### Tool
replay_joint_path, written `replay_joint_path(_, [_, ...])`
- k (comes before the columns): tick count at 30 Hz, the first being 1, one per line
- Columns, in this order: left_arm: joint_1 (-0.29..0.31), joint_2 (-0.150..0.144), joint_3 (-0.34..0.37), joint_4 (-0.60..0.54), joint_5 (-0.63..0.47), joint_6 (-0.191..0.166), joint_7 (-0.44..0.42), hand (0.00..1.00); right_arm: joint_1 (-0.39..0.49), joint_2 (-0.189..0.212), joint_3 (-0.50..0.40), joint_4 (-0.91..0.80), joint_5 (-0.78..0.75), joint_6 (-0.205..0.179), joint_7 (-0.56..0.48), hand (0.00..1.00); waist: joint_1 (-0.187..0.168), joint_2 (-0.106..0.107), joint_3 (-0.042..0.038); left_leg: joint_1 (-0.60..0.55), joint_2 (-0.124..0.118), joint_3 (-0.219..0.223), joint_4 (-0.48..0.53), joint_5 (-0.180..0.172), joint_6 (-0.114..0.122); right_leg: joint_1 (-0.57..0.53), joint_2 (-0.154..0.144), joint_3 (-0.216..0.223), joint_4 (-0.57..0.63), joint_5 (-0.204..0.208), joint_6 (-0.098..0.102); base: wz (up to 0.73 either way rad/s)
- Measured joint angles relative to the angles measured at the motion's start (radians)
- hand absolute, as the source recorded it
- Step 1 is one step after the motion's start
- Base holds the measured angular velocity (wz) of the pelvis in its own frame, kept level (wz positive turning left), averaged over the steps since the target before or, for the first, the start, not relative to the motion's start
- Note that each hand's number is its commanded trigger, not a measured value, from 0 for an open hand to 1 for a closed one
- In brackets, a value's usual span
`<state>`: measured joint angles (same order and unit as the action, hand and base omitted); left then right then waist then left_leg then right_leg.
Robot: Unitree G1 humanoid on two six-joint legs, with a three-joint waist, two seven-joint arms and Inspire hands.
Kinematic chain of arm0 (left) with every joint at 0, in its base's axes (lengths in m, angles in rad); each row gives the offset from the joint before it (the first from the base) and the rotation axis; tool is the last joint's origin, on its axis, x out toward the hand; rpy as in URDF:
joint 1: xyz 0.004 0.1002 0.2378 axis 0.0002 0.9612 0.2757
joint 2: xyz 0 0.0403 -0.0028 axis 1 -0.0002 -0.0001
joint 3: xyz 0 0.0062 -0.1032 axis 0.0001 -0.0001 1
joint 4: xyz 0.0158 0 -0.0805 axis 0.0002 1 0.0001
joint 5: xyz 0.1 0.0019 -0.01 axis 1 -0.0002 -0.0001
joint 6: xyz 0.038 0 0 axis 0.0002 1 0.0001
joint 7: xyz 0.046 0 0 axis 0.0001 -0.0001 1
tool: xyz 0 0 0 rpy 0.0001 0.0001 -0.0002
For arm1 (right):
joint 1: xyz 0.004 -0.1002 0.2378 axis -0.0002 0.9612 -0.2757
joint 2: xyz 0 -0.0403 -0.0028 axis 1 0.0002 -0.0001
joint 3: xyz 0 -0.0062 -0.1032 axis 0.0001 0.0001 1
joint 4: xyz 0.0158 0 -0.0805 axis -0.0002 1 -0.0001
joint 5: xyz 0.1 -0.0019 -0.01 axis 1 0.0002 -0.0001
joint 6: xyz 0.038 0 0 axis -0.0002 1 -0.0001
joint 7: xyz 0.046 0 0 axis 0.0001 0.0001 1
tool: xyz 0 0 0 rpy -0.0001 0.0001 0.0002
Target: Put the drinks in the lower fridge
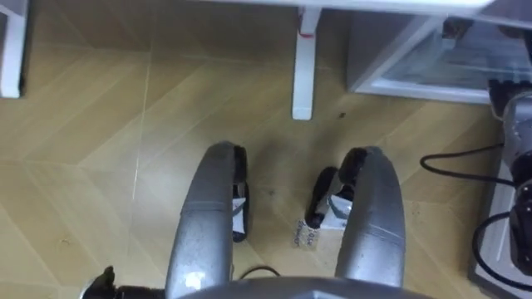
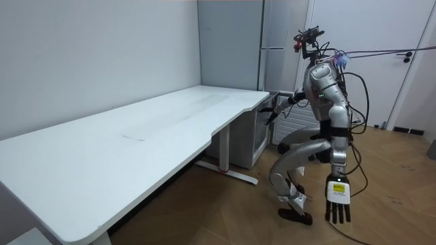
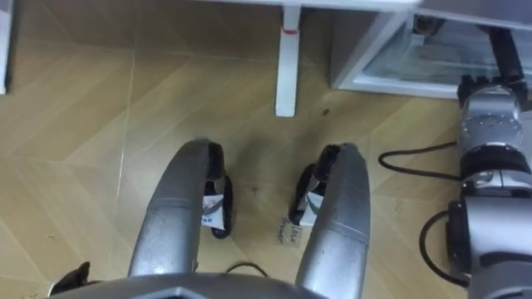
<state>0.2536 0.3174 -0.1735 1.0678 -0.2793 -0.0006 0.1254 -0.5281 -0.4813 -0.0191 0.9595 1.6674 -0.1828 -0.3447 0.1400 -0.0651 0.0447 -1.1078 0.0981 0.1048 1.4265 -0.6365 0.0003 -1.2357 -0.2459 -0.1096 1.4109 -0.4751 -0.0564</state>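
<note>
I stand with bent knees at the end of the white desk, in front of a low fridge (image 1: 391,60) whose pale interior shows at the upper right of the eye views. In the room view it is the grey box (image 2: 262,143) under the desk end. My right arm reaches forward towards it, and my right hand (image 2: 274,111) is dark and small against the fridge front. My left hand (image 2: 337,199) hangs by my side, holding nothing, with its fingers straight.
A white desk leg (image 1: 304,66) stands on the wood floor just left of the fridge. The long white desk (image 2: 136,136) runs off to the room view's left. A tall grey cabinet (image 2: 272,41) rises behind the low fridge.
</note>
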Motion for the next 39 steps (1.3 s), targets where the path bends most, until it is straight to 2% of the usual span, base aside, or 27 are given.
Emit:
replay_joint_path(2, [0.001, 0.000, 0.012, 0.001, 0.001, -0.018, -0.002, 0.00, 0.000, 0.003, 0.010, -0.026, 0.000, -0.002, -0.040, 0.00, 0.004, 0.000, 0.0000, 0.015, 0.000, -0.001, -0.038, 0.019, -0.004, 0.021, -0.002, -0.011, -0.037, 0.013, 0.000, 0.06])
replay_joint_path(3, [0.003, 0.001, 0.014, 0.001, 0.006, -0.033, -0.002, 0.00, 0.000, 0.004, 0.020, -0.036, -0.001, -0.004, -0.060, 0.00, 0.008, 0.001, -0.0003, 0.025, -0.004, -0.004, -0.064, 0.034, -0.005, 0.039, -0.011, -0.023, -0.063, 0.022, -0.001, 0.11])
replay_joint_path(6, [0.009, 0.008, 0.013, 0.003, 0.006, -0.045, -0.003, 0.00, 0.000, 0.006, 0.018, -0.036, 0.000, -0.017, -0.105, 0.00, 0.028, 0.003, -0.0006, 0.058, -0.012, -0.011, -0.117, 0.060, -0.005, 0.088, -0.046, -0.067, -0.112, 0.038, -0.001, 0.12])
replay_joint_path(9, [0.016, 0.010, 0.012, 0.010, 0.006, -0.044, -0.005, 0.00, 0.000, 0.010, 0.017, -0.039, 0.000, -0.039, -0.144, 0.00, 0.033, 0.003, -0.0004, 0.087, -0.039, -0.023, -0.156, 0.086, -0.002, 0.126, -0.069, -0.081, -0.133, 0.039, -0.002, 0.25])
replay_joint_path(13, [0.017, 0.008, 0.012, 0.019, 0.007, -0.044, -0.022, 0.00, -0.001, 0.011, 0.020, -0.057, 0.000, -0.048, -0.207, 0.00, 0.055, 0.002, -0.0001, 0.118, -0.044, -0.027, -0.183, 0.099, -0.006, 0.161, -0.073, -0.091, -0.154, 0.039, 0.000, 0.09])
replay_joint_path(15, [0.017, 0.009, 0.011, 0.019, 0.007, -0.045, -0.022, 0.00, -0.001, 0.011, 0.022, -0.057, 0.000, -0.058, -0.234, 0.00, 0.059, 0.005, 0.0010, 0.130, -0.062, -0.038, -0.201, 0.111, -0.011, 0.181, -0.088, -0.104, -0.161, 0.039, -0.002, 0.22])
replay_joint_path(18, [0.019, 0.009, 0.003, 0.020, 0.006, -0.048, -0.022, 0.00, -0.002, 0.012, 0.019, -0.057, 0.000, -0.069, -0.246, 0.00, 0.066, 0.009, 0.0064, 0.143, -0.070, -0.050, -0.213, 0.120, -0.019, 0.203, -0.095, -0.120, -0.171, 0.038, -0.005, 0.15])
replay_joint_path(25, [0.027, 0.012, 0.005, 0.021, 0.007, -0.072, -0.022, 0.00, -0.003, 0.011, 0.016, -0.076, 0.001, -0.082, -0.283, 0.00, 0.072, 0.013, 0.0057, 0.136, -0.077, -0.068, -0.222, 0.138, -0.029, 0.210, -0.105, -0.143, -0.177, 0.037, -0.016, 0.08])
replay_joint_path(28, [0.031, 0.012, 0.005, 0.021, 0.007, -0.077, -0.021, 0.00, -0.003, 0.011, 0.016, -0.100, 0.001, -0.089, -0.306, 0.00, 0.075, 0.020, 0.0051, 0.135, -0.079, -0.069, -0.225, 0.141, -0.032, 0.210, -0.107, -0.144, -0.179, 0.037, -0.016, 0.00])
replay_joint_path(30, [0.032, 0.015, 0.014, 0.025, 0.006, -0.093, -0.020, 0.00, -0.003, 0.011, 0.016, -0.115, 0.000, -0.092, -0.326, 0.00, 0.074, 0.027, 0.0037, 0.135, -0.091, -0.074, -0.242, 0.156, -0.034, 0.217, -0.132, -0.165, -0.191, 0.041, -0.014, 0.08])
replay_joint_path(31, [0.032, 0.017, 0.014, 0.025, 0.004, -0.096, -0.019, 0.00, -0.003, 0.011, 0.016, -0.115, 0.000, -0.092, -0.329, 0.00, 0.074, 0.029, 0.0034, 0.136, -0.091, -0.076, -0.250, 0.161, -0.033, 0.221, -0.135, -0.172, -0.199, 0.044, -0.014, 0.11])
replay_joint_path(34, [0.032, 0.023, 0.013, 0.025, 0.000, -0.107, -0.019, 0.00, -0.003, 0.012, 0.017, -0.115, 0.006, -0.092, -0.329, 0.00, 0.079, 0.037, 0.0042, 0.140, -0.093, -0.078, -0.275, 0.181, -0.027, 0.233, -0.137, -0.185, -0.223, 0.059, -0.014, 0.07])
replay_joint_path(36, [0.033, 0.023, 0.011, 0.025, -0.001, -0.108, -0.019, 0.00, -0.003, 0.017, 0.017, -0.115, 0.021, -0.100, -0.329, 0.00, 0.090, 0.041, 0.0046, 0.142, -0.092, -0.085, -0.283, 0.186, -0.032, 0.241, -0.136, -0.196, -0.237, 0.067, -0.018, 0.00])
replay_joint_path(39, [0.033, 0.023, -0.026, 0.025, -0.002, -0.108, -0.019, 0.00, -0.003, 0.034, 0.016, -0.115, 0.026, -0.133, -0.328, 0.00, 0.095, 0.048, 0.0055, 0.145, -0.096, -0.095, -0.297, 0.198, -0.031, 0.252, -0.132, -0.204, -0.252, 0.075, -0.012, 0.11])
